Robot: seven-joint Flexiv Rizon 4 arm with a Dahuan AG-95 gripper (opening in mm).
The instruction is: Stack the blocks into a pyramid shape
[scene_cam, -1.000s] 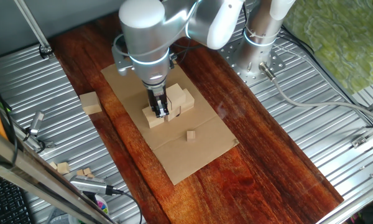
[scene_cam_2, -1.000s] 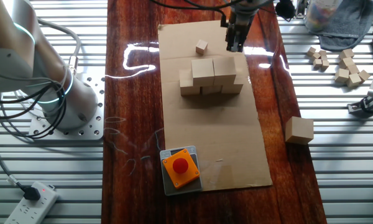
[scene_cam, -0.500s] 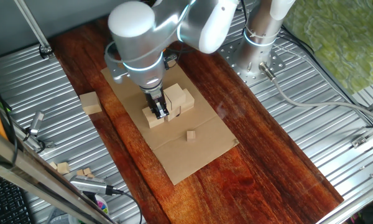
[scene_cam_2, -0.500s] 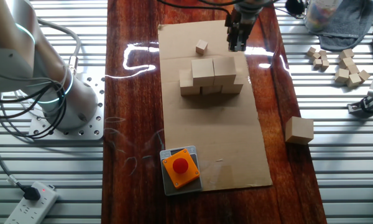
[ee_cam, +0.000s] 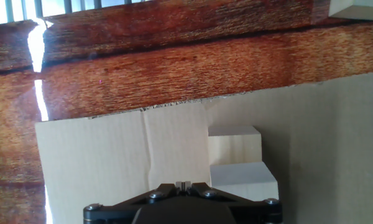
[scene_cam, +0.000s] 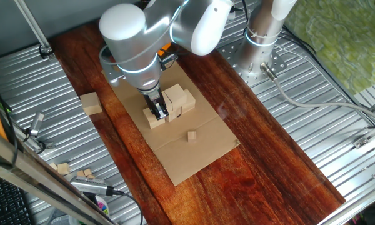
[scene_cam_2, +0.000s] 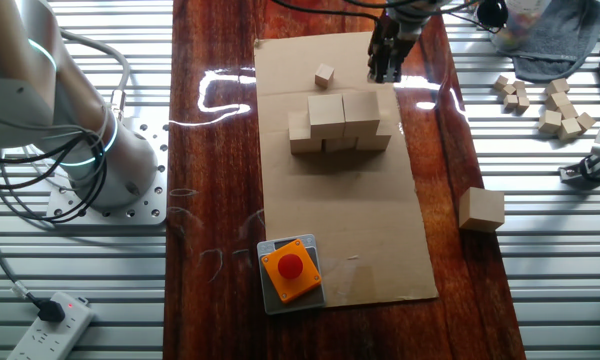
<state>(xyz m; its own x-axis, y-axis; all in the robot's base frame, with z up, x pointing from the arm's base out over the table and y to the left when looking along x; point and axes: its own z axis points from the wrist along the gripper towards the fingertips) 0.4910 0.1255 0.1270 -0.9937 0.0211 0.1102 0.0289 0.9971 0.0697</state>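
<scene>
Several pale wooden blocks [scene_cam_2: 335, 125] stand stacked on the cardboard sheet [scene_cam_2: 350, 230], two on top of a lower row. The same stack [scene_cam: 178, 100] shows in one fixed view, partly behind my fingers. Another block [scene_cam_2: 480, 210] lies alone on the wooden tabletop to the side, also visible as the single block [scene_cam: 90, 103]. My gripper [scene_cam_2: 384, 70] hangs just beyond the stack's far right corner, shut with nothing in it. In the hand view the gripper [ee_cam: 183, 184] has its fingers pressed together, with two blocks [ee_cam: 236, 146] just ahead to the right.
A tiny wooden cube [scene_cam_2: 324, 75] rests on the cardboard near the gripper. An orange box with a button [scene_cam_2: 290, 268] sits at the cardboard's near end. Several small cubes [scene_cam_2: 550, 105] lie on the metal at the right. The arm's base [scene_cam_2: 70, 150] stands at the left.
The arm's wrist has swung a little sideways, away from the stack. The fingertips have shifted only slightly and stayed shut. The blocks have not moved.
</scene>
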